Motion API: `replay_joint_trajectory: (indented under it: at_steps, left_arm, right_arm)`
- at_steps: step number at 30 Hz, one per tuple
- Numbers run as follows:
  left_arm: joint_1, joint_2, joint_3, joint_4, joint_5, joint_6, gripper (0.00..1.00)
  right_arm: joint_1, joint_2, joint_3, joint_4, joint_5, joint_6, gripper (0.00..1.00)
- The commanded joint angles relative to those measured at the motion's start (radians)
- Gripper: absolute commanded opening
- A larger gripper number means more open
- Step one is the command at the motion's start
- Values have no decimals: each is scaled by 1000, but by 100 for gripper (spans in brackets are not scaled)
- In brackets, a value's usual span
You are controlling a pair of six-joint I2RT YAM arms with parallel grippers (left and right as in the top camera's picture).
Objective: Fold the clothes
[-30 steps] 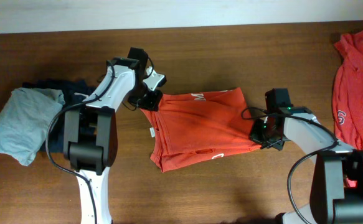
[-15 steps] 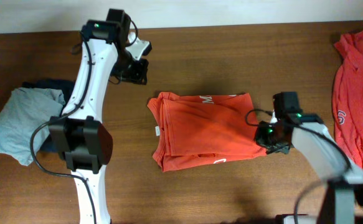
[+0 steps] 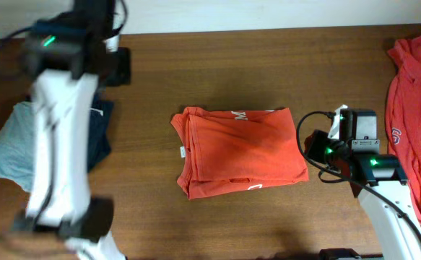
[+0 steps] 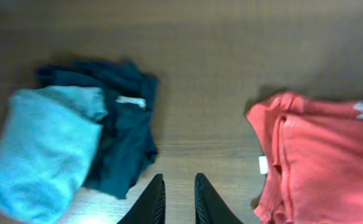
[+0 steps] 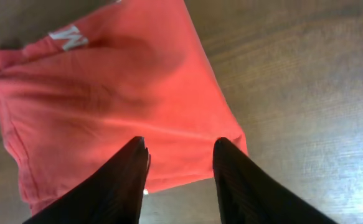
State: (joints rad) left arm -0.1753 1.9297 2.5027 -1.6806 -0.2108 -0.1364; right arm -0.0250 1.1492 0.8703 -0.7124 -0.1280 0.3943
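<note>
Orange-red folded T-shirt [image 3: 239, 152] on table [image 3: 217, 224] — right pincer [image 5: 178, 146] partly open at its edge.

The left arm [image 3: 55, 144] stands well to the left of the folded shirt [image 3: 239, 152], stretched toward the far edge of the bench and blurred in the overhead view. Its tool [image 4: 178, 177] points down, with only a narrow gap between the fingers and nothing in it. The right arm [image 3: 383, 195] reaches in from the near right. Its tool [image 5: 181, 143] hangs over the shirt's right edge, fingers partly open and empty.
</note>
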Motion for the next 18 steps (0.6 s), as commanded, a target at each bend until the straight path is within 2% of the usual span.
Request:
replay_joint_trajectory:
  at_steps: [1, 3, 4, 7, 10, 12, 15, 18]
  left_arm:
    - [1, -184, -134, -7, -43, -84, 18]
    - [-1, -235, -269, 3, 29, -82, 18]
    - [-11, -278, -443, 52, 127, -35, 18]
    - [-53, -317, -732, 201, 317, 79, 20]
    - [-111, -322, -993, 385, 478, 134, 21]
    - [-151, -321, -1144, 529, 507, 134, 23]
    - [-194, -320, -1303, 689, 507, 124, 35]
    - [-216, -320, -1408, 768, 523, 96, 46]
  right_arm:
    - [-8, 13, 19, 53, -31, -49, 39]
    - [-8, 29, 19, 90, -37, -50, 39]
    - [-8, 53, 19, 117, -45, -50, 39]
    - [-8, 107, 19, 147, -46, -50, 40]
    - [-8, 182, 21, 171, -46, -50, 44]
    - [-8, 229, 26, 170, -47, -56, 46]
    - [-8, 308, 55, 143, -79, -105, 52]
    - [-8, 367, 95, 113, -79, -129, 55]
